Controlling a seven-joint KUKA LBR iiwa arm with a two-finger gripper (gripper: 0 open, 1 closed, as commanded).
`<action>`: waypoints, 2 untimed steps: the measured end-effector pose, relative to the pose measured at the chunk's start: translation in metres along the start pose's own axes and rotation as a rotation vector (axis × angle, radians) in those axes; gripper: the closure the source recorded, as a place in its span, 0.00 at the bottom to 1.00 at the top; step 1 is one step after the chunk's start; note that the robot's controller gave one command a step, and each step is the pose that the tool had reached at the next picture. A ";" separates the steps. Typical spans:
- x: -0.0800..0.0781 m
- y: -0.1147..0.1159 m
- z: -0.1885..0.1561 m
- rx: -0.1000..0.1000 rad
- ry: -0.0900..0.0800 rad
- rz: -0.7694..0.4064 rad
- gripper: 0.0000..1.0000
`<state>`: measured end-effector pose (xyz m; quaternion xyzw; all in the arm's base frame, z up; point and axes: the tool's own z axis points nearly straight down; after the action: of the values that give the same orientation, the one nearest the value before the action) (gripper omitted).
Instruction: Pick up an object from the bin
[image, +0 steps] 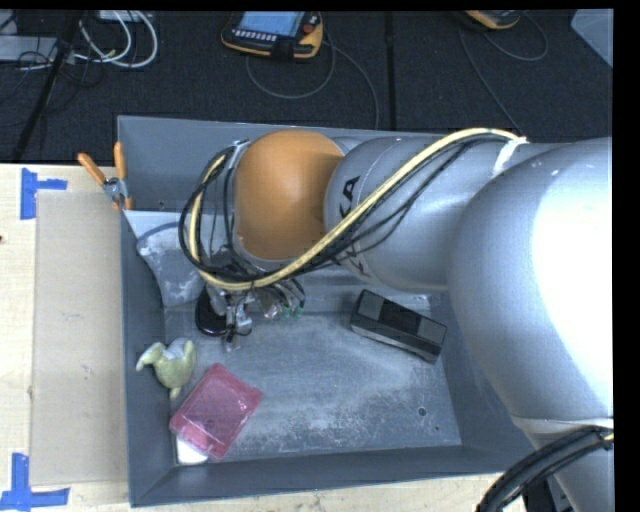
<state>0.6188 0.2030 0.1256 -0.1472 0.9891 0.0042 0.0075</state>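
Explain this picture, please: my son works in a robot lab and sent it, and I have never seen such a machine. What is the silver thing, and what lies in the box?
The big silver shape is a robot arm, reaching in from the right; the orange dome and the cables are parts of it. The one camera looks down from above, a little from one side. At the arm's tip is its gripper, low over the left part of a grey metal bin. In the bin lie a pale green toy figure, a flat pink case, a black block and crumpled clear plastic. A small black round thing sits right beside the gripper. Whether the gripper holds anything I cannot tell.
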 end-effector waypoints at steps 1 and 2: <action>0.001 -0.006 0.048 -0.003 0.013 -0.064 1.00; 0.001 -0.006 0.048 -0.003 0.013 -0.063 1.00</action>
<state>0.6198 0.1975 0.0778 -0.1783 0.9840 0.0045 0.0007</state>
